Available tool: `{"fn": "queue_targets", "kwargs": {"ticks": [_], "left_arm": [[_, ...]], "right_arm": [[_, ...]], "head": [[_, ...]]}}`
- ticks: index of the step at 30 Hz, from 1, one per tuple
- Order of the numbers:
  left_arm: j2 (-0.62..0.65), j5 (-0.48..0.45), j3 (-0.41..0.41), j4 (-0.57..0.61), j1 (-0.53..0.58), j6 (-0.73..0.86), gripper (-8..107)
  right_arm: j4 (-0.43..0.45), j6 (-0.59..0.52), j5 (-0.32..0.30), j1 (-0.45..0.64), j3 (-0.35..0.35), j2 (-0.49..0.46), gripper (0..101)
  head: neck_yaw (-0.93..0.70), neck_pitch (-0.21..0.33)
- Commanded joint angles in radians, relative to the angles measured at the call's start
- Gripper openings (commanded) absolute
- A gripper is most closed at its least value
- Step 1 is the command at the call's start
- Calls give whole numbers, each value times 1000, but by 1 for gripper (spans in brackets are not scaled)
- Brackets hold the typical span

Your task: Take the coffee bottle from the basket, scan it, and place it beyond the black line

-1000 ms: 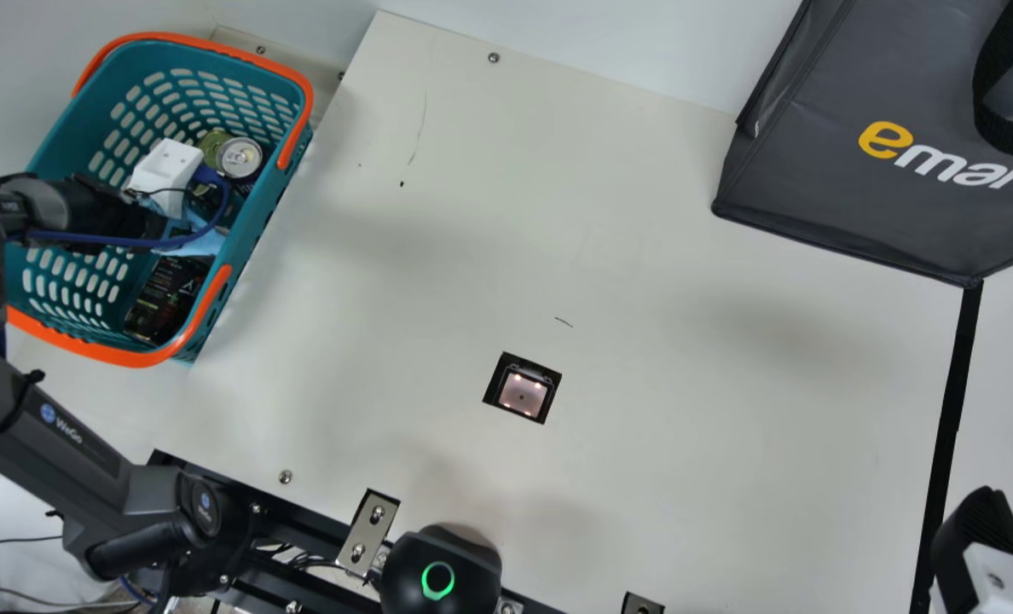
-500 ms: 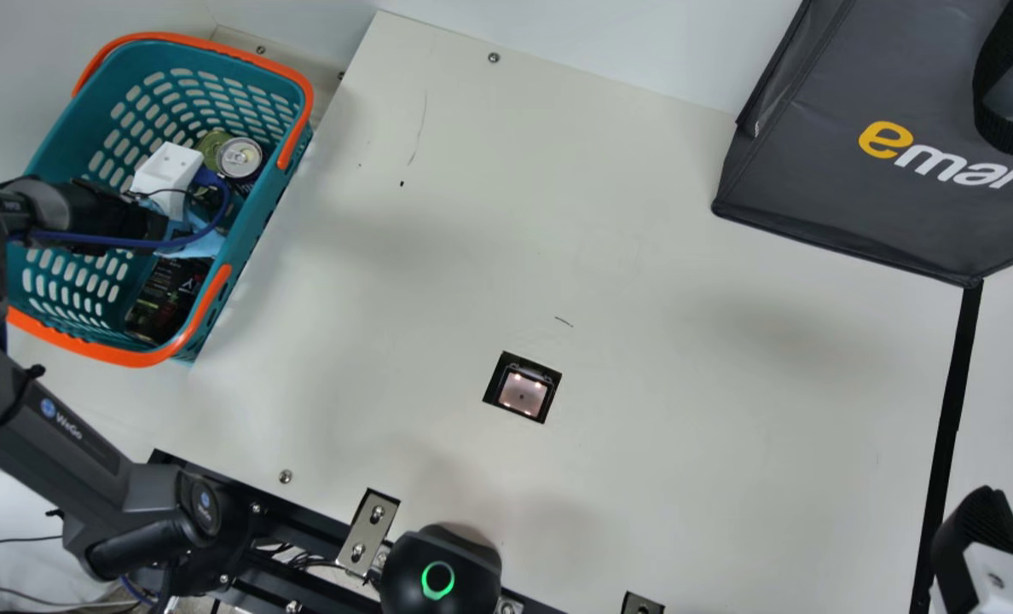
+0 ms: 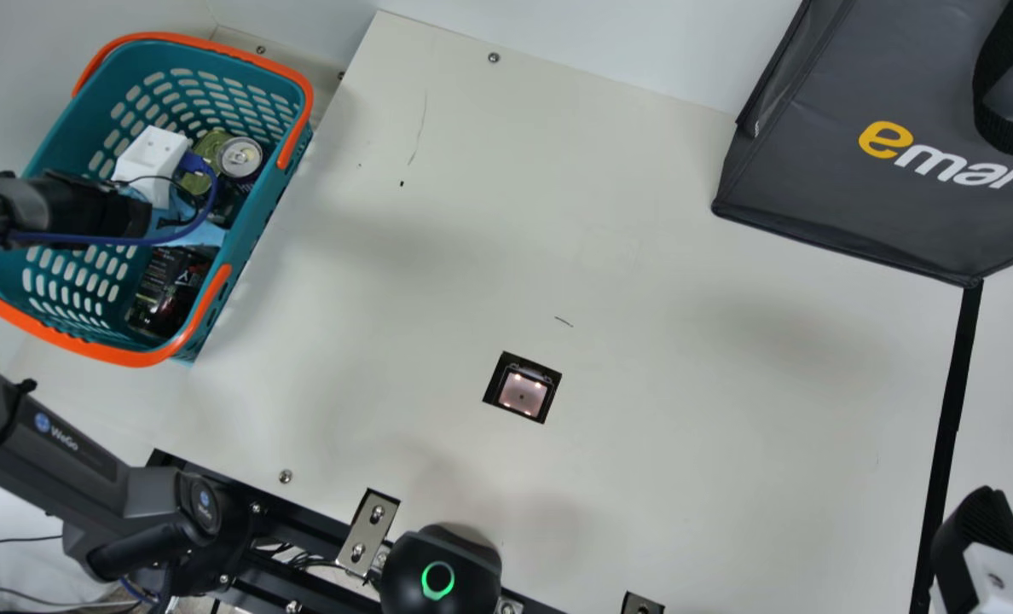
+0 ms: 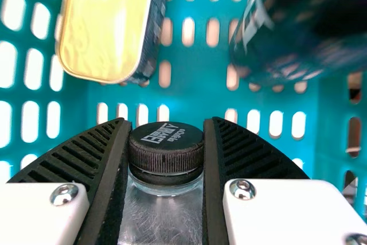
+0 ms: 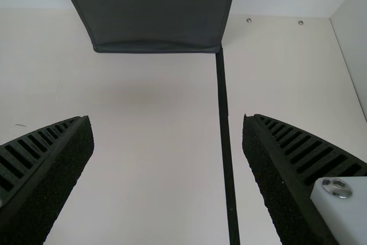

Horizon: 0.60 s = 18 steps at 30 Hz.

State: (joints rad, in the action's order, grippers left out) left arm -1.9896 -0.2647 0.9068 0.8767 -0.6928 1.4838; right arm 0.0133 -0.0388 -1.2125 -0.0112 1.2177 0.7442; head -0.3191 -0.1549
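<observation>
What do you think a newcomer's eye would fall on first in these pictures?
Probably the teal basket with its orange handles, at the main view's upper left, and the big dark bag with yellow and white lettering at its upper right. Next, the glowing scanner set into the table between them. In the left wrist view, the black-capped bottle stands out, between the left gripper's ribbed fingers.

The cream table (image 3: 685, 443) bears short dark marks (image 3: 564, 321), a basket (image 3: 255, 234) at its left, a grey bag (image 3: 856, 205) at far right, an inset scanner (image 3: 522, 394), and a black line (image 3: 952, 409) running from the bag toward the near edge.
</observation>
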Motion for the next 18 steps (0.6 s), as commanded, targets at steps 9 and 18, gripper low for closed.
{"fn": "queue_targets", "kwargs": {"ticks": [9,18], "left_arm": [[121,-80,-1,-61,-27,-87,10],[231,-163,-11,-131,-68,-175,10]], "right_arm": [[0,0,0,0,0,0,91],[0,0,0,0,0,0,91]], "head": [[-2,17],[-2,17]]}}
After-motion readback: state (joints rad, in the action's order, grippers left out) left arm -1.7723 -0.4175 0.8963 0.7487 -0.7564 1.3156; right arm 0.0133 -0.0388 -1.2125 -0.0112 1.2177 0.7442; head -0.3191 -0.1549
